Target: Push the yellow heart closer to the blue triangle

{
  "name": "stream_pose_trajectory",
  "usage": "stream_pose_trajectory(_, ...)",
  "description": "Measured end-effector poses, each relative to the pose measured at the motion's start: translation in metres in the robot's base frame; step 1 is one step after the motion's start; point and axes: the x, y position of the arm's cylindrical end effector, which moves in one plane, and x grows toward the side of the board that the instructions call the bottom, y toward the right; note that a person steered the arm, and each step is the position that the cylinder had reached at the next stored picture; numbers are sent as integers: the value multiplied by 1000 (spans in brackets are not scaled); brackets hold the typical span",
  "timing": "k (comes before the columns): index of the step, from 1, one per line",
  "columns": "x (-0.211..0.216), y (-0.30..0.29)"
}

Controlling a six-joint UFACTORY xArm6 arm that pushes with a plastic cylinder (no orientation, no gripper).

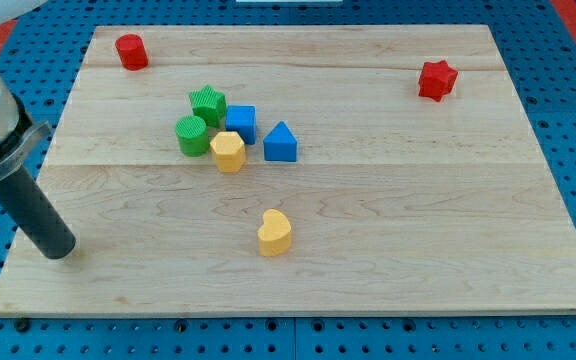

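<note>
The yellow heart [275, 232] lies on the wooden board below the middle. The blue triangle [280, 142] stands above it, a clear gap between them. My tip [58, 250] rests on the board near the view's left edge, far to the left of the heart and slightly lower. The rod slants up to the arm body at the view's upper left.
A cluster sits left of the blue triangle: a yellow hexagon [228, 151], a blue cube [241, 122], a green cylinder [192, 135] and a green star [208, 104]. A red cylinder [132, 51] is at the top left, a red star [437, 80] at the top right.
</note>
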Motion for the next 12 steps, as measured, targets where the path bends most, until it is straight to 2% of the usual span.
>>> stream_pose_trajectory(2,59,1)
stream_pose_trajectory(3,50,39)
stream_pose_trajectory(4,27,123)
stream_pose_trajectory(5,17,171)
stream_pose_trajectory(8,-34,226)
stream_pose_trajectory(10,-31,303)
stream_pose_trajectory(11,-29,312)
stream_pose_trajectory(12,-8,291)
